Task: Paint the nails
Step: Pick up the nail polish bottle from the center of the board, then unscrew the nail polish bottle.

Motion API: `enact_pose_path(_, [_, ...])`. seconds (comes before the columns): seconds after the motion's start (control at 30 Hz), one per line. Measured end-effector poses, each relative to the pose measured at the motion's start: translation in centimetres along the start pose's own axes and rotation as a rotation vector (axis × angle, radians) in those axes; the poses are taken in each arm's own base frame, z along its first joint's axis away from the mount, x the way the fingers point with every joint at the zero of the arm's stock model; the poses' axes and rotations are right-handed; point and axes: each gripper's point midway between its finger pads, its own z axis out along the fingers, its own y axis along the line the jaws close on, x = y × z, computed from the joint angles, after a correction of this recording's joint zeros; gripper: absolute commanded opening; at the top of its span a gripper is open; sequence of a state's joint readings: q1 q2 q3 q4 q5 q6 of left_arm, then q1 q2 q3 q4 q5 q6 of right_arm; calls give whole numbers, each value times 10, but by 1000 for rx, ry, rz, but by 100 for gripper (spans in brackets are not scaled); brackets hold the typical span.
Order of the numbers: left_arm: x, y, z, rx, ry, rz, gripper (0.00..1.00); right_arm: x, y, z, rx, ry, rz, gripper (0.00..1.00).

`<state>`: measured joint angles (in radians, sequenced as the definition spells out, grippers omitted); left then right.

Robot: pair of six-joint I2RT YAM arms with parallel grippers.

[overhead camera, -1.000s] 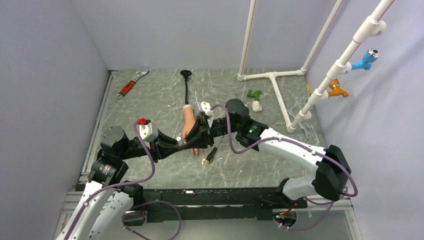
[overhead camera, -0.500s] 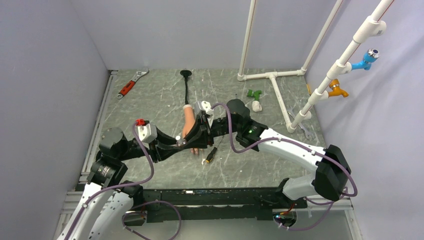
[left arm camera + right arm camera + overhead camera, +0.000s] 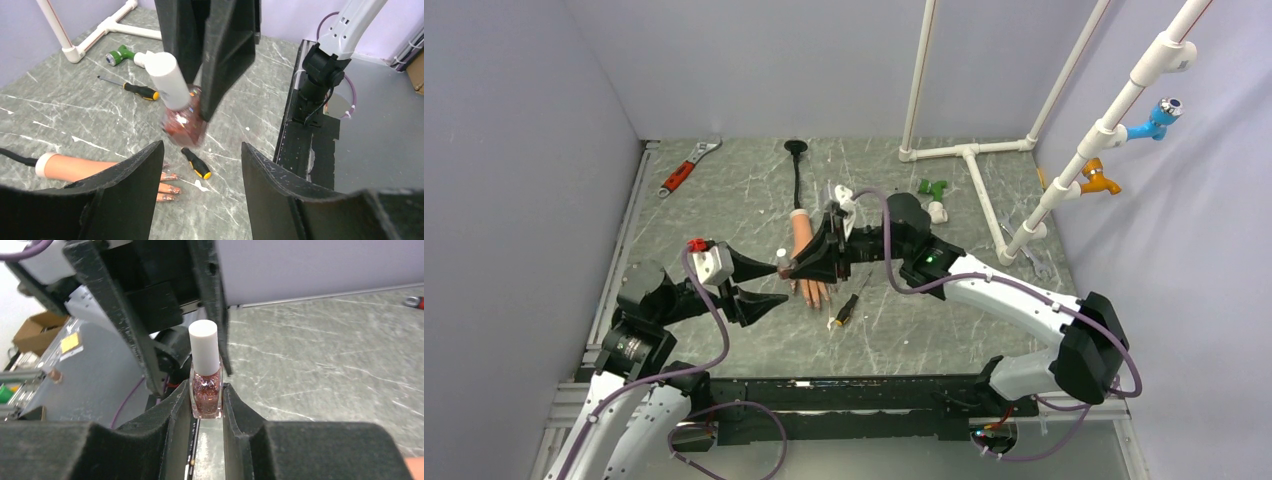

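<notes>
Left gripper [image 3: 201,149]: jaws spread wide, nothing between them. Beyond it, the right gripper [image 3: 199,102] comes down from above, clamped on a tilted polish bottle [image 3: 182,125] with a white cap, its lower part blurred. A rubber hand [image 3: 85,167] lies on the table [image 3: 60,115], nails [image 3: 174,190] pointing right. A short screwdriver [image 3: 196,164] lies near the fingertips, a longer screwdriver [image 3: 136,90] farther back.

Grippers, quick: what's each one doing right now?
Left gripper: open, holding nothing.
Right gripper: shut on the small white-capped glass bottle of pink glitter polish.
</notes>
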<state>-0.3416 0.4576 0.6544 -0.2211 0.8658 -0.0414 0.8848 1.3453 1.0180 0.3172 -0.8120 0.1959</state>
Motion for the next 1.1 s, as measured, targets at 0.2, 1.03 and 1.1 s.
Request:
enact_pose_path(0.2, [-2,4,-2,-30,-8,9,63,-12,-33,-17,138,-43,34,0])
enact_pose_path(1.03, [-22,17,8,-4,59,51,75,39,-49,-58,326,191,35,0])
enact_pose_path(1.1, [-24,12,12,50,65,48,76,44,-46,-58,314,212,23,0])
